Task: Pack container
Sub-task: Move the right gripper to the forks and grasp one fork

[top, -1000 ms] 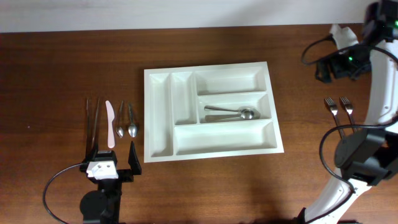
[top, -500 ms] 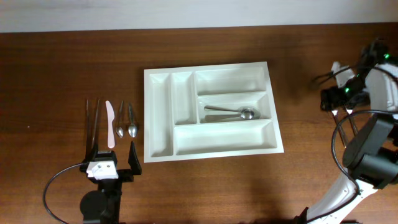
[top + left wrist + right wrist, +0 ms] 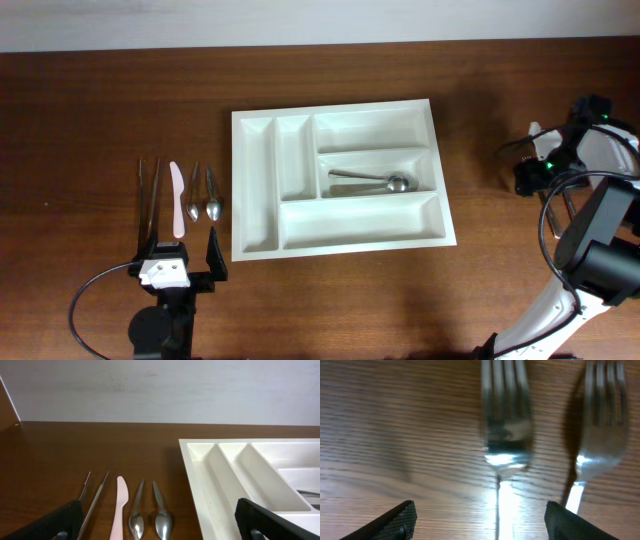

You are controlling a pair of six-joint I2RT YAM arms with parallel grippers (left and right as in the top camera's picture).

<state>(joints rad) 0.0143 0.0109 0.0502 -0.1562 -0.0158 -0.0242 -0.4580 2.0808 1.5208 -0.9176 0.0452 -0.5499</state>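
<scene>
Right jaws are hanging wide open, empty; we are seeing one fork (image 3: 506, 435) between them, a second fork (image 3: 600, 435) beside. Left jaws are gaping empty.

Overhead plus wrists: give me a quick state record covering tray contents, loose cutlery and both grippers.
container: white five-compartment tray, mid-table
in tray: two spoons in the middle long compartment; other compartments empty
left of tray: two dark chopsticks, pink knife, two spoons, lying parallel
right of tray: two forks side by side on the table
left gripper: open, holding nothing, near the loose cutlery
right gripper: open, low over the forks, nothing gripped
</scene>
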